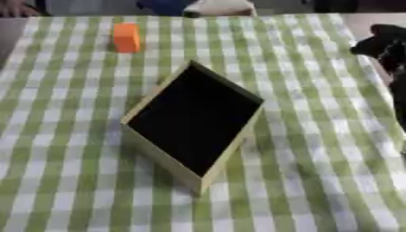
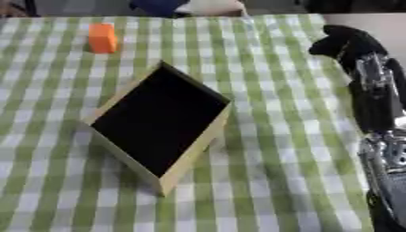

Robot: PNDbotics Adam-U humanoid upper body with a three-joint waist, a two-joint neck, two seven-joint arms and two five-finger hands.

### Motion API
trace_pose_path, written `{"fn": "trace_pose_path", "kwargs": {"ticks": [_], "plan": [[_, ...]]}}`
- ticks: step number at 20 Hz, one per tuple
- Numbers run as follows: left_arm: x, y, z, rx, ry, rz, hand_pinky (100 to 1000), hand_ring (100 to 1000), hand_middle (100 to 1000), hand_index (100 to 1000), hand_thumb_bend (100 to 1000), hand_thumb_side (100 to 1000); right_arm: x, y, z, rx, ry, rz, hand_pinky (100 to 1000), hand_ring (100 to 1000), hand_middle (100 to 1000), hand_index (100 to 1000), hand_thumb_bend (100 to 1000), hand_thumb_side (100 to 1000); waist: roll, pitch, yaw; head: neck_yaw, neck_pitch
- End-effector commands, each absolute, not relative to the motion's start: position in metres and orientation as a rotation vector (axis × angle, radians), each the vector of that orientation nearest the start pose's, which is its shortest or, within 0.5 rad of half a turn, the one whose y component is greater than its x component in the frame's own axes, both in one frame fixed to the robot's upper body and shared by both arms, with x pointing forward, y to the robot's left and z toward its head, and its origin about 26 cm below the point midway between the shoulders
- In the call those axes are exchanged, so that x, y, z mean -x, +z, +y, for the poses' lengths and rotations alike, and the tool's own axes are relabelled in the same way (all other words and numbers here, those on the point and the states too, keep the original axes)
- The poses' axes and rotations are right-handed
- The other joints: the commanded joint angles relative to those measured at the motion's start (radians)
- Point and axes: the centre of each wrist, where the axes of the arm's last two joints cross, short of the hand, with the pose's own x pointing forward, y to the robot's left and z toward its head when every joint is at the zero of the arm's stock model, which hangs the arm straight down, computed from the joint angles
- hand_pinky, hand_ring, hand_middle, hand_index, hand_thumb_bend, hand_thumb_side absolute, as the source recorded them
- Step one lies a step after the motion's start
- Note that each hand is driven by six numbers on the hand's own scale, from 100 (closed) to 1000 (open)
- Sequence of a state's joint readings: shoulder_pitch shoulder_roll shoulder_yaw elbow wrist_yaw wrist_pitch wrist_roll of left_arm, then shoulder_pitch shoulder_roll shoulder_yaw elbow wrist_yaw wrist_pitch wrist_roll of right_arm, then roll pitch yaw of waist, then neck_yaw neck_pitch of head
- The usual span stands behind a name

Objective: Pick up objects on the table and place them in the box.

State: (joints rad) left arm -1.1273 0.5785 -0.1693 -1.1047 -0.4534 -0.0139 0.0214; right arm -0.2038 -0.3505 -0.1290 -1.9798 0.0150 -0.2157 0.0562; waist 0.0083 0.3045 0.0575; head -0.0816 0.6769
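my right hand (image 2: 346, 43): up at the right edge of the table, above the cloth. Reads as a dark lump at the end of the arm; can't tell if the fingers are curled or straight. Nothing visibly in it.
my right arm (image 2: 379, 113): black and silver, comes up along the right side from the lower corner.
my left hand: not showing in either eye.
orange block (image 1: 126, 37): standing upright on the cloth, far across from my right hand, toward the table's far left. Well apart from it, untouched.
box (image 1: 155, 147): pale wooden rim, black inside, set diagonally. Sits lower and to the left of my right hand, between it and my near-left side. Interior looks plain black.
block vs box: apart, block beyond the box's far corner.
tablecloth (image 1: 317, 149): green-and-white check, covers most of the table.
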Motion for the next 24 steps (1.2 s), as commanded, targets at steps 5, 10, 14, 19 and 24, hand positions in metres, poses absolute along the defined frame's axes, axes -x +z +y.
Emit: {"fn": "trace_pose_path", "kwargs": {"ticks": [5, 10, 14, 19, 24], "plan": [[-0.467, 0.358, 0.263, -1.035, -1.065, -1.997, 819, 762, 756, 838, 604, 771, -0.289, 0.198, -0.307, 0.308, 0.458, -2.419, 822, 697, 632, 814, 100, 994, 0.012, -0.008, -0.023, 0.016, -0.037], [-0.47, 0.361, 0.258, -1.024, -1.254, -1.911, 851, 809, 804, 869, 712, 630, -0.29, 0.2, -0.307, 0.31, 0.46, -2.427, 822, 698, 632, 814, 100, 992, 0.019, -0.004, -0.044, 0.02, -0.061], [-0.47, 0.363, 0.254, -1.013, -1.375, -1.833, 859, 822, 832, 893, 767, 573, -0.29, 0.201, -0.306, 0.307, 0.46, -2.431, 822, 698, 631, 814, 100, 991, 0.02, -0.004, -0.051, 0.022, -0.066], [-0.471, 0.363, 0.251, -0.987, -1.475, -1.725, 861, 826, 839, 916, 763, 510, -0.29, 0.201, -0.306, 0.305, 0.46, -2.431, 822, 698, 631, 814, 100, 991, 0.02, -0.005, -0.052, 0.023, -0.061], [-0.473, 0.363, 0.251, -0.966, -1.502, -1.623, 860, 826, 812, 939, 724, 481, -0.29, 0.201, -0.306, 0.303, 0.46, -2.43, 822, 697, 630, 814, 100, 992, 0.02, -0.003, -0.054, 0.026, -0.058]]}}
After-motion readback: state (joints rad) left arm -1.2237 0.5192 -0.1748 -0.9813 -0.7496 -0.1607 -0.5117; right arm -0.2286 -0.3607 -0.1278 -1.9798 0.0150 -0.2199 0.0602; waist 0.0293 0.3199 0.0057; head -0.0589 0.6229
